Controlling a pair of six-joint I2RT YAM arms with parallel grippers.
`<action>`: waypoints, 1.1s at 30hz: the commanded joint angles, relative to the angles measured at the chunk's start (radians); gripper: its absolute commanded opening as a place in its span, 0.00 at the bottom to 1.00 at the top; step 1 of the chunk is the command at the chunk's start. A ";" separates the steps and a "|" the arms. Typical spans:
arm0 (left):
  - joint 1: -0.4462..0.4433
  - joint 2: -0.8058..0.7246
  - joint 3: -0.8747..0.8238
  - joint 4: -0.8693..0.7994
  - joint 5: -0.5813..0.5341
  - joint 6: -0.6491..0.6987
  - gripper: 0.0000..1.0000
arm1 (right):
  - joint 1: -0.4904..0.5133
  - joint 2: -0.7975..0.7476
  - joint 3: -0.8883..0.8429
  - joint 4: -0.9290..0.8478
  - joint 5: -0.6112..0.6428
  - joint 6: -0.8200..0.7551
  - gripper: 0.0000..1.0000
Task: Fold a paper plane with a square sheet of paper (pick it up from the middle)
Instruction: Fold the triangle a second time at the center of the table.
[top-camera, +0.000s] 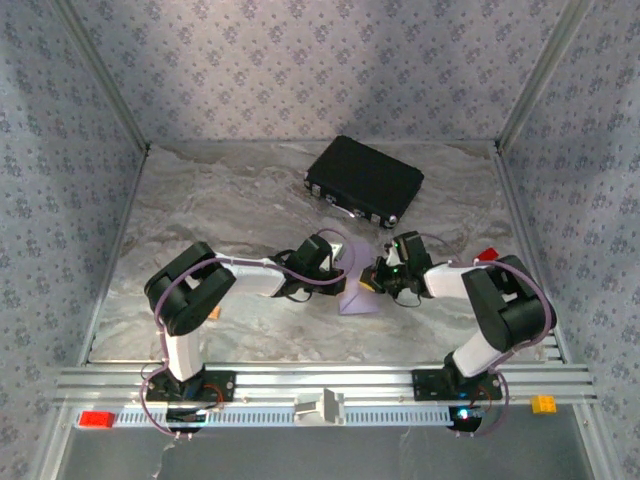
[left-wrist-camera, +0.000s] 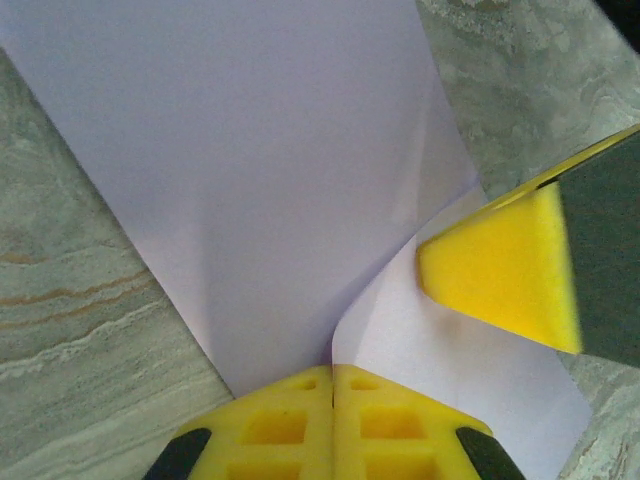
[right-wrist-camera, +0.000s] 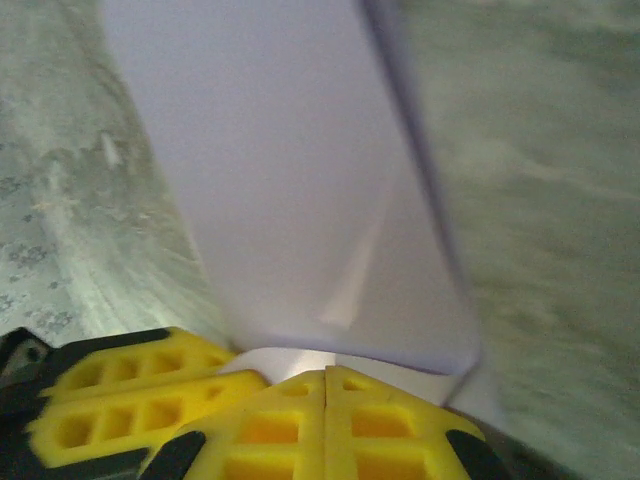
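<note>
The square sheet of paper (top-camera: 356, 296) is pale lilac and lies partly folded on the marble table between the two arms. In the left wrist view the sheet of paper (left-wrist-camera: 270, 180) shows one layer overlapping another, and the overlap edge curves right down to my left gripper (left-wrist-camera: 333, 368), which is shut with its tips at the paper. My right gripper (right-wrist-camera: 327, 370) is shut too, its tips over a pale strip of the paper (right-wrist-camera: 290, 180) with a folded flap just beyond. From above, the left gripper (top-camera: 338, 268) and right gripper (top-camera: 373, 280) nearly meet over the sheet. No paper shows between either pair of jaws.
A black case (top-camera: 365, 180) lies at the back of the table. A small red block (top-camera: 487, 255) sits near the right wall. On the front rail are a red block (top-camera: 97, 419) and an orange block (top-camera: 543, 403). Patterned walls close in both sides and the back.
</note>
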 joint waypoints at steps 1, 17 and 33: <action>0.007 0.015 -0.006 -0.039 -0.004 0.005 0.00 | -0.013 0.030 -0.027 -0.060 0.032 -0.041 0.03; 0.006 0.016 -0.002 -0.047 -0.007 0.006 0.00 | -0.087 0.029 0.048 -0.078 -0.026 -0.076 0.04; 0.007 0.017 -0.006 -0.047 -0.007 0.006 0.00 | -0.173 0.029 0.013 0.001 -0.037 -0.070 0.05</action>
